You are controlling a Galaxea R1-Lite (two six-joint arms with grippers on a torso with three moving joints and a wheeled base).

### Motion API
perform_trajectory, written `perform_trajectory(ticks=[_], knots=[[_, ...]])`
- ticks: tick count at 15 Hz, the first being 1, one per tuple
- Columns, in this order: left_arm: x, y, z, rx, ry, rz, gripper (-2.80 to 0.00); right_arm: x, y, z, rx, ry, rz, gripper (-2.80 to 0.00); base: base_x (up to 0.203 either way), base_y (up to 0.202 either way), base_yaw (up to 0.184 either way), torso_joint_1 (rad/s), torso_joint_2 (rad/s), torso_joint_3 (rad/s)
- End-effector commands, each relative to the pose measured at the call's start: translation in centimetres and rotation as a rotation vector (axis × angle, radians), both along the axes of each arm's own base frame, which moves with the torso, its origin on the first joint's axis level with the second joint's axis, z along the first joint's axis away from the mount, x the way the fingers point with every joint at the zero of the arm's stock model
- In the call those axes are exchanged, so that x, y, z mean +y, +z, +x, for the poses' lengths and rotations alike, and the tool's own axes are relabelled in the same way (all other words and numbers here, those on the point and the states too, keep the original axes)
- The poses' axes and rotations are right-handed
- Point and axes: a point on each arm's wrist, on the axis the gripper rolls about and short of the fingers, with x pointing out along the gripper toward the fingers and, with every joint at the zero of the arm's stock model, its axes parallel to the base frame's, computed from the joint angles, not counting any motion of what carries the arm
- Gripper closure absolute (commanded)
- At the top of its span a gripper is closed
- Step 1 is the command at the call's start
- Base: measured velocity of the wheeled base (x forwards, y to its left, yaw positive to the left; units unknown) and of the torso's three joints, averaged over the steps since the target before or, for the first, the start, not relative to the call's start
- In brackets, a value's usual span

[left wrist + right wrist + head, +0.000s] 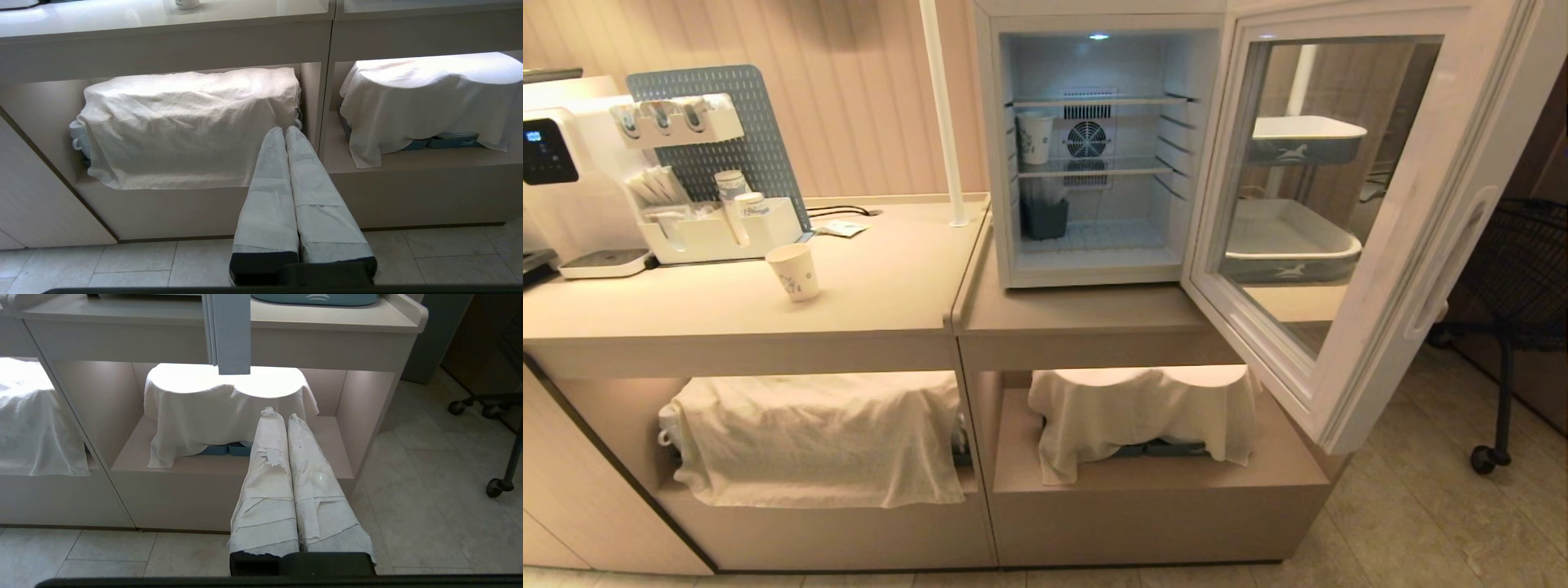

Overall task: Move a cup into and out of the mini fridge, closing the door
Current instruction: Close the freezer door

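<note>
The mini fridge stands on the right counter section with its door swung wide open to the right. Inside, the cup, white with a blue pattern low on its side, stands upright at the left end of the middle wire shelf. Neither gripper shows in the head view. My left gripper is shut and empty, low before the cloth-covered left cubby. My right gripper is shut and empty too, low before the right cubby, beneath the door's corner.
A second paper cup with sparse print stands on the left counter. Behind it are an organiser with stacked cups and a water dispenser. White cloths cover the lower shelves. A wheeled cart is at the right.
</note>
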Motion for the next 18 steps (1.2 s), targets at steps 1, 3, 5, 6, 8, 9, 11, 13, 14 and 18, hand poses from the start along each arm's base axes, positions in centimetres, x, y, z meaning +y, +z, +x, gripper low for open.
perform_trajectory(ticks=[1,3,5,6,8,9,11,13,14,18], knots=[[0.0,0.0,0.0,0.0,0.0,0.001,0.0,0.0,0.0,0.0,0.001,0.0,-0.002,0.0,0.0,0.0,0.0,0.0,0.0,0.0],[0.0,0.0,0.0,-0.002,0.0,0.004,0.0,0.0,0.0,0.0,0.0,0.001,0.0,0.0,0.062,0.0,-0.001,0.001,-0.01,0.003],[0.0,0.0,0.0,-0.002,0.0,0.007,0.0,0.0,0.0,0.0,0.001,0.0,-0.002,0.0,0.185,0.0,0.0,0.003,0.0,0.0],[0.0,0.0,0.0,-0.002,0.0,0.007,0.0,0.0,0.0,0.0,0.0,0.001,-0.002,0.0,0.205,0.0,0.004,-0.002,0.0,0.012],[0.0,0.0,0.0,0.0,0.001,0.007,0.0,0.0,0.0,0.0,0.001,0.001,-0.001,0.0,0.164,0.0,0.001,0.001,0.0,0.002],[0.0,0.0,0.0,-0.003,0.003,0.002,0.0,0.0,0.0,0.0,0.0,0.001,0.001,0.0,0.059,0.0,0.001,0.004,0.01,-0.002],[0.0,0.1,0.0,-0.005,0.005,-0.002,0.0,0.0,0.0,0.0,0.0,-0.002,0.005,0.0,0.0,0.0,0.0,0.0,0.0,0.0],[0.0,0.1,0.0,-0.005,0.005,-0.002,0.0,0.0,0.1,0.0,-0.005,-0.004,0.025,0.0,0.0,0.0,0.0,0.0,0.0,0.0],[0.0,0.1,0.0,-0.005,0.005,-0.002,0.0,0.0,0.8,-0.2,-0.024,-0.001,0.019,0.0,0.0,0.0,0.0,0.0,0.0,0.0],[0.0,0.1,0.0,-0.005,0.005,-0.002,0.0,-0.1,9.5,0.7,0.054,-0.032,0.016,0.0,0.0,0.0,0.0,0.0,0.0,0.0]])
